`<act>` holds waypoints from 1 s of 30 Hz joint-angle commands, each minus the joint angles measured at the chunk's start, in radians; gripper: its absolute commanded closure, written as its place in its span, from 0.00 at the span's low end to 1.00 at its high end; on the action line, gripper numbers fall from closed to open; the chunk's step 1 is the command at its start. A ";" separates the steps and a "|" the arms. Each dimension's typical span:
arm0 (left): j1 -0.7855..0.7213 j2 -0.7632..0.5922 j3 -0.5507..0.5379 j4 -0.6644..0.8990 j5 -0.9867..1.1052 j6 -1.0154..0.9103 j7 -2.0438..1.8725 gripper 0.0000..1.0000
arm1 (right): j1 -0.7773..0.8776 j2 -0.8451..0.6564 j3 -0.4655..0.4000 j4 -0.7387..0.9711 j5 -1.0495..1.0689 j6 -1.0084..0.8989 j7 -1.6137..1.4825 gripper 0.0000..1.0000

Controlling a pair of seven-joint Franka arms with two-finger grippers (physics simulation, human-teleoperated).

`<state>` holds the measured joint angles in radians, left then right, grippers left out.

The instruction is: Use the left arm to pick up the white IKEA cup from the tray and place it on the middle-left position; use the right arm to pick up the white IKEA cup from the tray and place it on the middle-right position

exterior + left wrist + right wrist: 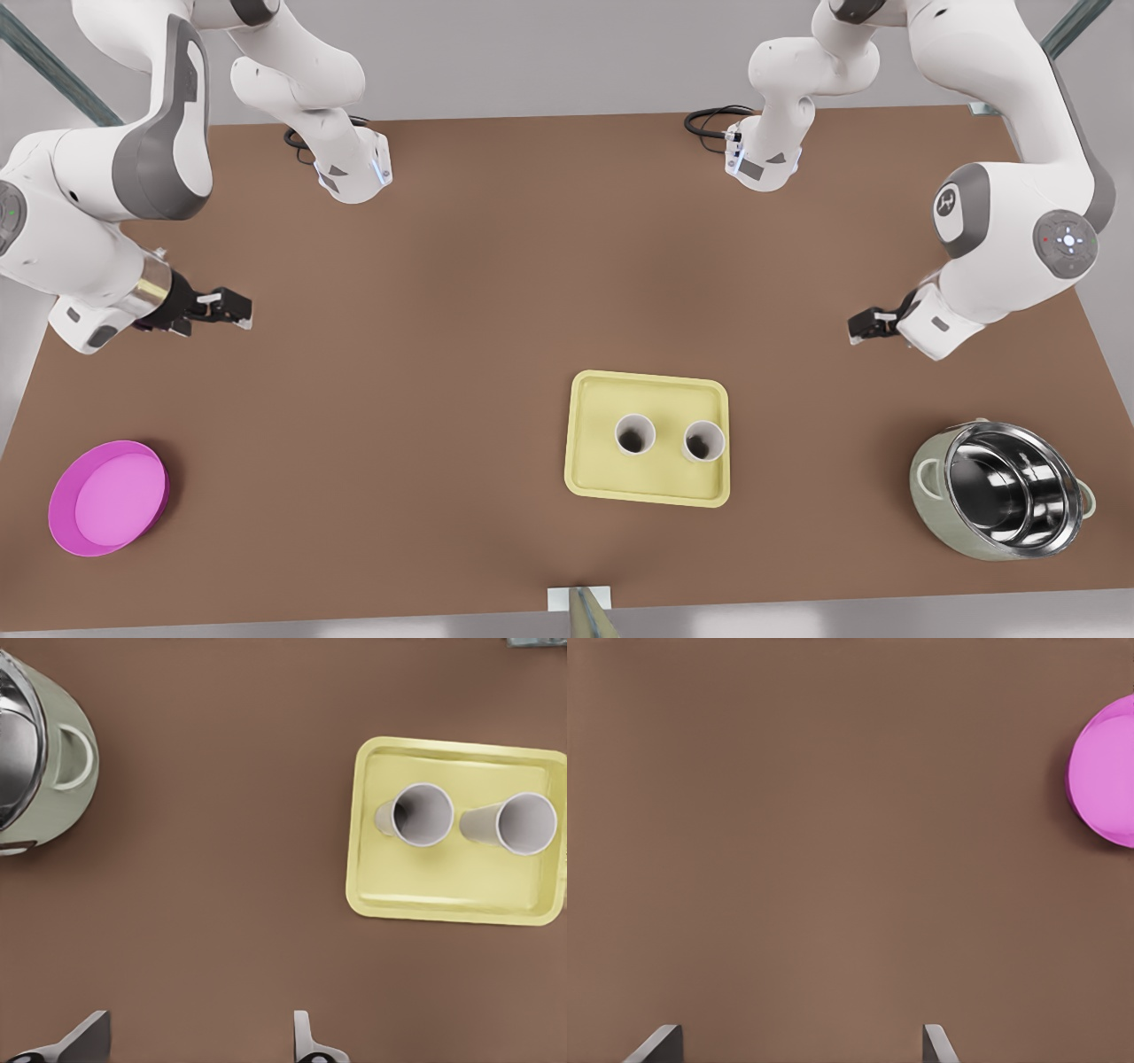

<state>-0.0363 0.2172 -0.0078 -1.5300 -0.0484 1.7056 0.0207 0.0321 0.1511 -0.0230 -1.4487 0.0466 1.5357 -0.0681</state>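
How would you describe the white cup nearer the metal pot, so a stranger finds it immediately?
Find the pale yellow tray on the brown table. Two white cups stand upright on it, side by side. Take the cup on the side toward the steel pot; the other cup sits toward the pink dish.

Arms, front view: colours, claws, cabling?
Both are white jointed shells with grey joint bands: left arm on the front view's right, right arm on its left. Each ends in a black two-finger claw: left claw, right claw. At the bases coil black cables.
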 commanded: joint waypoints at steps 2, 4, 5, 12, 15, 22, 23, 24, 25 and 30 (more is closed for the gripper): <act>-0.005 0.002 -0.004 -0.001 -0.002 0.080 0.021 0.00 | 0.002 -0.001 0.000 0.001 0.001 0.052 -0.064 0.00; -0.010 0.007 -0.004 0.001 0.004 0.083 0.019 0.00 | 0.011 0.021 0.012 0.013 0.001 0.078 -0.059 0.00; -0.008 0.014 -0.004 -0.005 0.001 0.083 0.018 0.00 | 0.037 0.059 0.023 0.024 0.001 0.116 -0.059 0.00; -0.008 0.045 -0.003 -0.001 0.013 0.094 0.016 0.00 | 0.442 0.573 0.023 0.286 0.004 0.831 0.387 0.00; -0.037 0.108 -0.004 0.002 0.013 0.152 0.016 0.00 | 0.470 0.717 0.037 0.326 0.007 1.072 0.441 0.00; -0.036 0.120 -0.004 0.002 0.015 0.163 0.015 0.00 | 0.572 0.907 0.043 0.444 0.007 1.262 0.602 0.00; -0.036 0.120 -0.004 0.002 0.015 0.163 0.015 0.00 | 0.594 0.926 0.041 0.467 0.007 1.264 0.600 0.00; -0.037 0.120 -0.004 0.002 0.013 0.163 0.015 0.00 | 0.608 0.943 0.043 0.475 0.007 1.293 0.600 0.00; -0.037 0.120 -0.004 0.002 0.015 0.163 0.016 0.00 | 0.611 0.949 0.044 0.476 0.007 1.310 0.600 0.00; -0.022 0.120 0.002 0.002 0.015 0.164 0.024 0.00 | 0.635 0.973 0.043 0.510 0.007 1.313 0.594 0.00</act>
<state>-0.0601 0.3382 -0.0069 -1.5278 -0.0353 1.8640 0.0368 0.6629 1.1233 0.0208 -0.9400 0.0518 2.7777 0.3167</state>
